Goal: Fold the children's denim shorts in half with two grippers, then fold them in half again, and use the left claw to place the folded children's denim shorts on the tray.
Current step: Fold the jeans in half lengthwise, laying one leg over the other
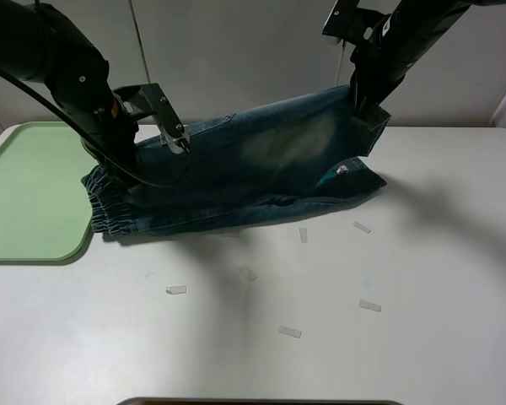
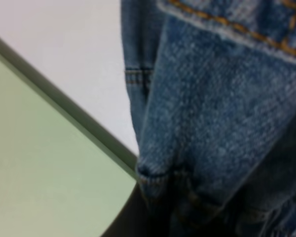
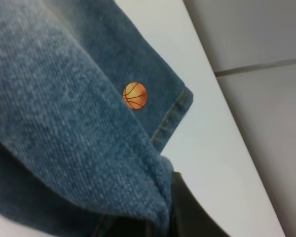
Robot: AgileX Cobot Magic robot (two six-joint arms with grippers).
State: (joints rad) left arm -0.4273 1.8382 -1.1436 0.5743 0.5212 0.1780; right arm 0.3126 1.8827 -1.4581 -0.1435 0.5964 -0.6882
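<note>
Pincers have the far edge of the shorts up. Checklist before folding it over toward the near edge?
1. Left pincer gripping shorts: ok, cloth hangs from it.
2. Right pincer gripping the corner: ok, corner is lifted; fingers hidden.
3. Near edge down on table: ok.
4. Waistband clear of tray: not ok, it meets the rim.
5. Landing area clear: not ok, tape bits lie by the near edge.
6. Tape bits stuck down: cannot tell.

shorts (image 1: pixel 261 164) on table (image 1: pixel 438 253); tray (image 1: pixel 25 194) just left.
</note>
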